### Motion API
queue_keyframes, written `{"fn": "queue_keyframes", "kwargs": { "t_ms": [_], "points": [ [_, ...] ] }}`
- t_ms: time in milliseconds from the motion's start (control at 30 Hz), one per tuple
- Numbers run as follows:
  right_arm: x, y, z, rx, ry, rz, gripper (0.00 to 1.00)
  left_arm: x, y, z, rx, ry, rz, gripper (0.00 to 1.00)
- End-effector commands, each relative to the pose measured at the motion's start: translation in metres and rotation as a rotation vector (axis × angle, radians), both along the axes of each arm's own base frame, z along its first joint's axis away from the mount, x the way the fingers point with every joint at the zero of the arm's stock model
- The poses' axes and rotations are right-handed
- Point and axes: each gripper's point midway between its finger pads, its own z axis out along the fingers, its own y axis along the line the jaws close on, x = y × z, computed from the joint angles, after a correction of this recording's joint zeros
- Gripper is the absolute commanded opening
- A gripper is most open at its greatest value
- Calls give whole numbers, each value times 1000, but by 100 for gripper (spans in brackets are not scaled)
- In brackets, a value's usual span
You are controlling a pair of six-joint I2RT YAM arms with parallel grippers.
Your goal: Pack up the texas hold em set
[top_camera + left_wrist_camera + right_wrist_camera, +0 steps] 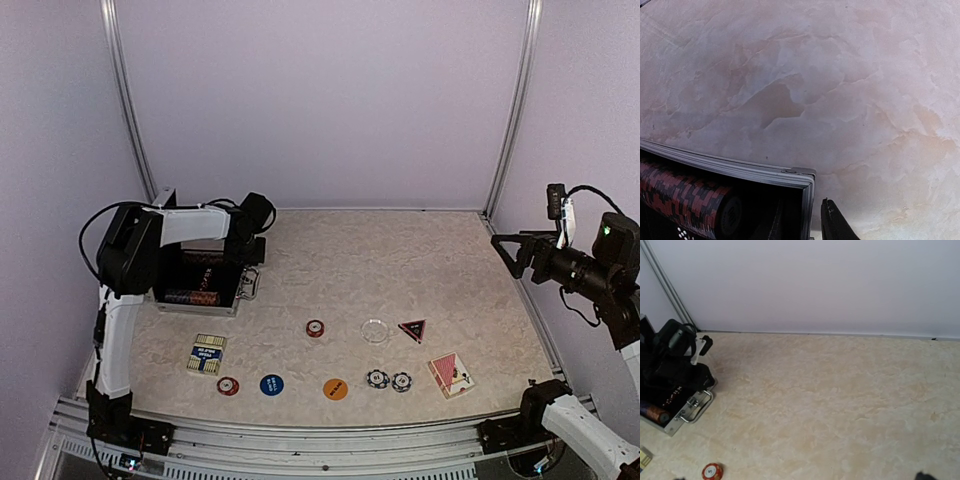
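Observation:
The silver briefcase point(205, 285) lies open at the left with a row of red-black chips point(685, 197) inside. My left gripper point(250, 238) hangs over its far right corner, narrowly open astride the case wall point(807, 200). One finger point(834, 222) is outside the wall with a small gap, and the other is dim inside. On the table lie a blue-yellow deck point(207, 353), a red deck point(451, 374), red chips point(228, 386) point(315, 328), a blue disc point(271, 384), an orange disc point(336, 388), two dark chips point(388, 380), a clear disc point(375, 330) and a dark triangle point(411, 329). My right gripper point(506, 257) is open in the air at the far right.
The case's metal handle point(695, 407) sticks out toward the table's middle. Lilac walls with metal corner posts point(512, 110) close the back and sides. A metal rail point(320, 435) runs along the near edge.

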Motion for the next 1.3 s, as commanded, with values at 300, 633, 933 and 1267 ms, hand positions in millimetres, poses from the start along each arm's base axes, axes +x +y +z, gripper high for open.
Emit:
{"fn": "queue_keyframes", "kwargs": {
  "t_ms": [300,633,933,1267],
  "points": [
    [2,2,-3,-3,9,5,99,15,-82,15,-108,-55,-102,26],
    [3,1,-4,-8,16,-1,99,12,-121,14,-173,-61,-148,27],
    [6,2,-4,-4,21,3,99,0,-153,21,-221,-81,-200,29],
    [7,1,-8,-8,33,-4,99,-13,-179,23,-263,-81,-250,31]
  ]
}}
